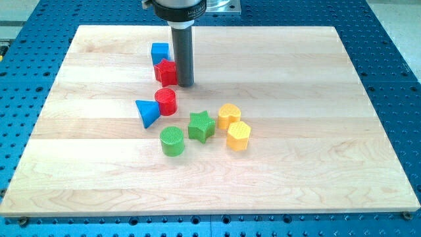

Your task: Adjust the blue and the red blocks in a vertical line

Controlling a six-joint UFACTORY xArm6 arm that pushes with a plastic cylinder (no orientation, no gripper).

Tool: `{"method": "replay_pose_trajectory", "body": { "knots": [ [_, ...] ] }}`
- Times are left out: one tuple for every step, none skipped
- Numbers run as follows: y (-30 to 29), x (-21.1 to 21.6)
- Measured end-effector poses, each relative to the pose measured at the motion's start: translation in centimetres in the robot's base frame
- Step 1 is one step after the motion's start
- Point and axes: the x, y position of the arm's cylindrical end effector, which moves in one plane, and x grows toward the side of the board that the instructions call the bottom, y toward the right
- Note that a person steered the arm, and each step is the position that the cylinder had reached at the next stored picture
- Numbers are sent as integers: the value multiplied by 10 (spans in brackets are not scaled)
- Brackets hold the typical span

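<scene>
My tip (185,84) rests on the wooden board (296,79), touching the right side of a red star block (166,72). A blue cube (160,52) sits just above and left of the red star, touching it. Below them a red cylinder (166,101) stands, with a blue triangle (147,113) at its lower left, touching it. The rod hides the right edge of the red star.
A green cylinder (172,141), a green star (201,126), a yellow heart-like block (229,116) and a yellow hexagon (239,135) lie in a group below the red cylinder, toward the view's middle.
</scene>
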Motion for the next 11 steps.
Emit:
{"method": "replay_pose_trajectory", "body": {
  "knots": [
    [-2, 8],
    [24, 34],
    [14, 104],
    [-18, 106],
    [-15, 90],
    [-21, 66],
    [-12, 121],
    [-77, 146],
    [-73, 109],
    [-78, 91],
    [-78, 75]
  ]
}}
